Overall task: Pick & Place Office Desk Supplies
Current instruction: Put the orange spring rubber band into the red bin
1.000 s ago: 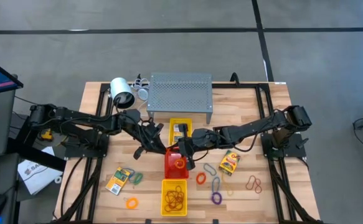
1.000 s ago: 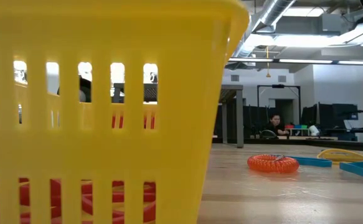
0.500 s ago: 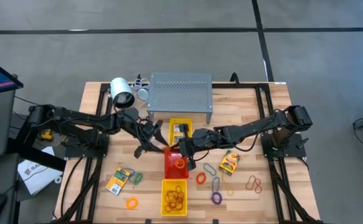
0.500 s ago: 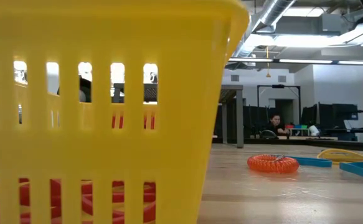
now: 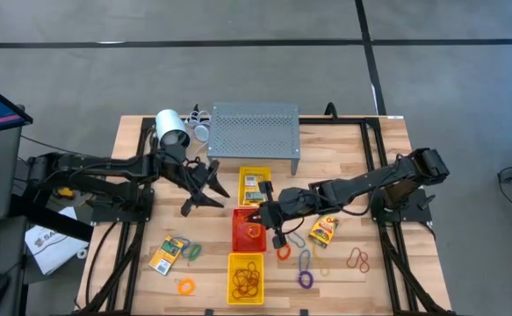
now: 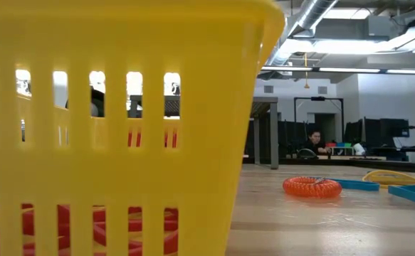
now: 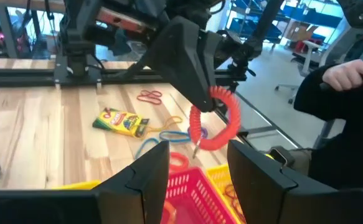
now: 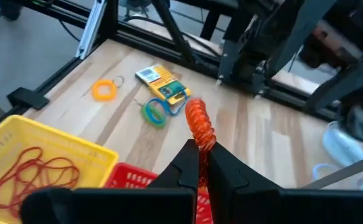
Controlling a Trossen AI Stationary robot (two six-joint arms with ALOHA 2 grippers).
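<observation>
While the left gripper (image 5: 205,186) waits with its fingers spread, off to the side of the red tray (image 5: 248,230) and holding nothing, the right gripper (image 5: 270,218) hangs over that tray, pinched shut on an orange coiled loop (image 8: 199,126) that dangles from its fingertips. By the look of it, this is the placing step. Below the jaws lies the red tray (image 7: 188,191), so the next move likely calls for lowering slightly and opening the fingers to drop the coil inside.
</observation>
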